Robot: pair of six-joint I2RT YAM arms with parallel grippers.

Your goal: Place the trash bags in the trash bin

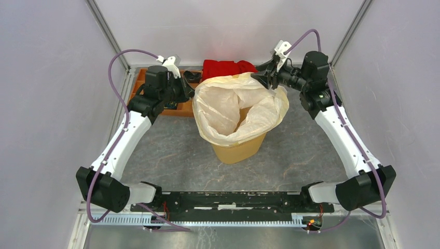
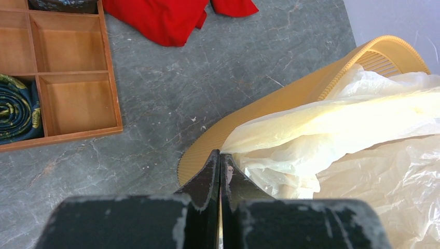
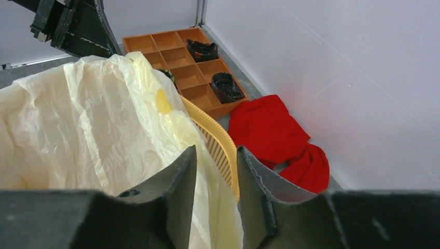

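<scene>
The yellow-orange trash bin (image 1: 238,149) stands mid-table with the cream-white trash bag (image 1: 232,106) spread over its mouth and drooping down its sides. My left gripper (image 1: 190,92) sits at the bag's left edge. In the left wrist view its jaws (image 2: 220,153) are pressed together, and a corner of the bag (image 2: 332,124) comes to a point right at their tip, beside the bin's wall (image 2: 270,104). My right gripper (image 1: 263,80) is at the back right rim. Its fingers (image 3: 217,149) stand apart, with bag film (image 3: 104,119) between them.
A brown wooden compartment tray (image 1: 141,82) lies back left, with dark rolled items (image 3: 225,87) in some cells and a blue-green roll (image 2: 15,109) in another. A red cloth (image 1: 227,67) lies behind the bin. Grey walls close in the table on three sides.
</scene>
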